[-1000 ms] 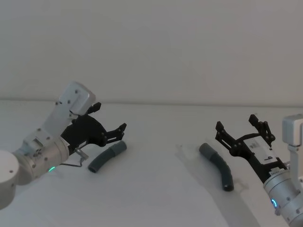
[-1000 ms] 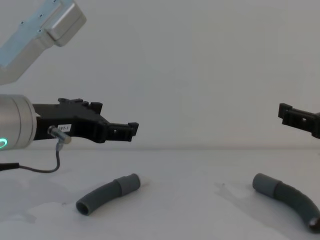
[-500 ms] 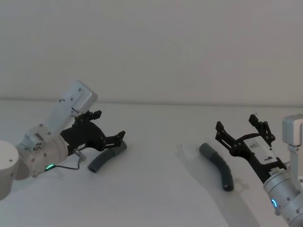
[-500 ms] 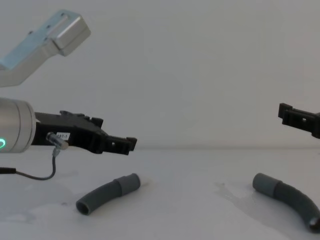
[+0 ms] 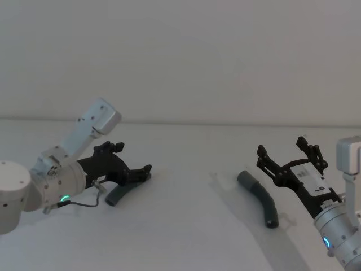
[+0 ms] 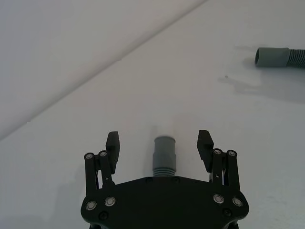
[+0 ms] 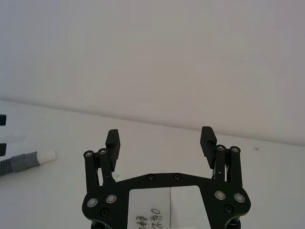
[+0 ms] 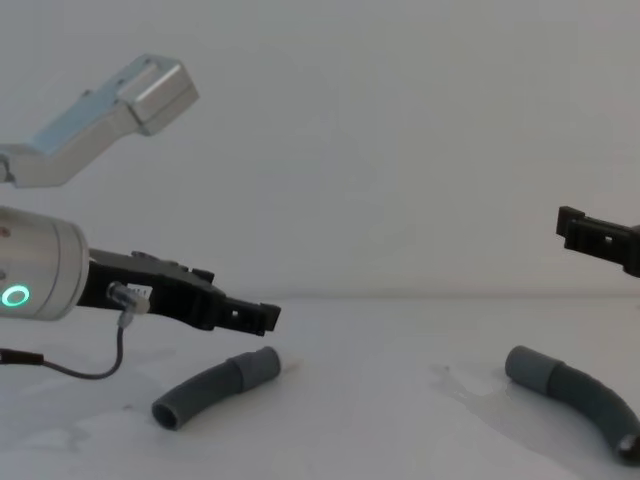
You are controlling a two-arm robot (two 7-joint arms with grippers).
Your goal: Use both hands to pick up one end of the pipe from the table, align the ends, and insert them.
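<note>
Grey corrugated hose lay in two pieces, well apart on the white table [image 5: 186,231], and I had nothing gripped yet.
My left gripper [image 6: 159,140] hung low just over the left hose piece [image 8: 212,388], whose smooth cuff [image 6: 164,151] showed between the spread fingers [image 6: 206,142] without touching them. The right gripper [image 7: 161,139] stood raised beside the right hose piece [image 5: 263,200], its fingers wide apart and holding nothing.

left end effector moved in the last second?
Yes. In the chest view the left end effector has come down, closer to the left hose piece.
</note>
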